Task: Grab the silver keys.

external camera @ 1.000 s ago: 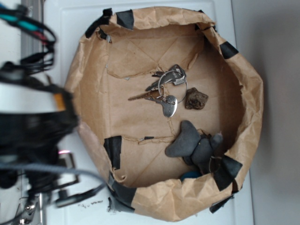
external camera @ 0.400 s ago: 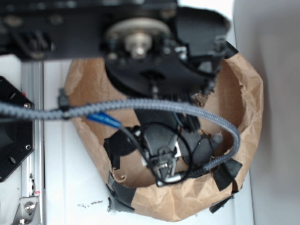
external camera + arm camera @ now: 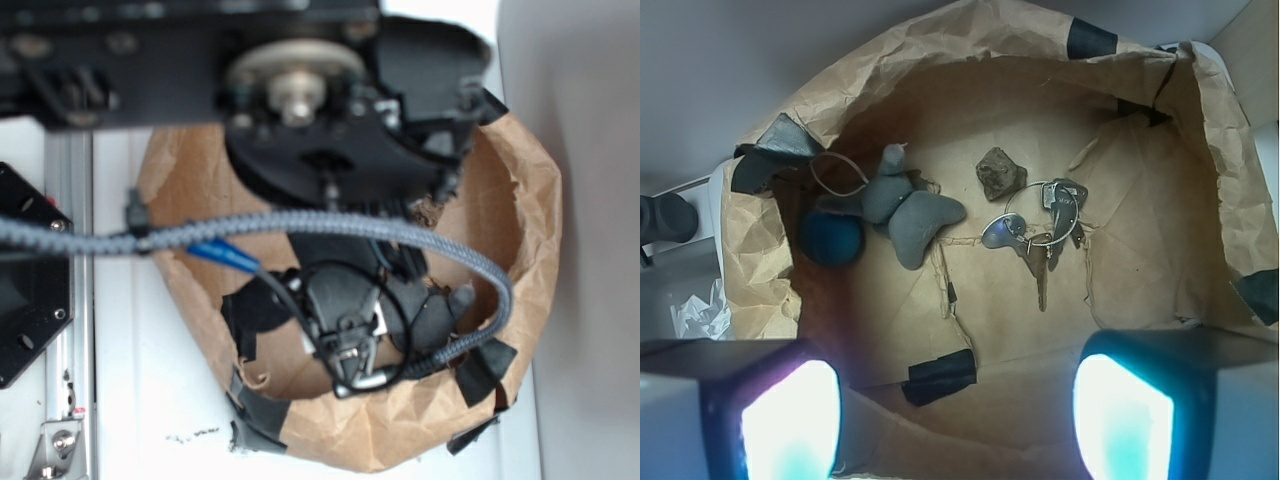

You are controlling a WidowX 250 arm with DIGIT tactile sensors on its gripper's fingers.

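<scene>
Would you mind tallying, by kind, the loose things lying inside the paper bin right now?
Bunch of silver keys: 1
Brown rock: 1
Grey plush toy: 1
Blue ball: 1
Total: 4, counting the key bunch as one. None is held; the fingers stand wide apart above the paper bin.

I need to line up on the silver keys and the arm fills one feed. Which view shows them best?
The wrist view: the silver keys lie in plain sight on the paper bin floor, right of the brown rock, ahead of the open hand. In the exterior view the arm hides them completely.
</scene>
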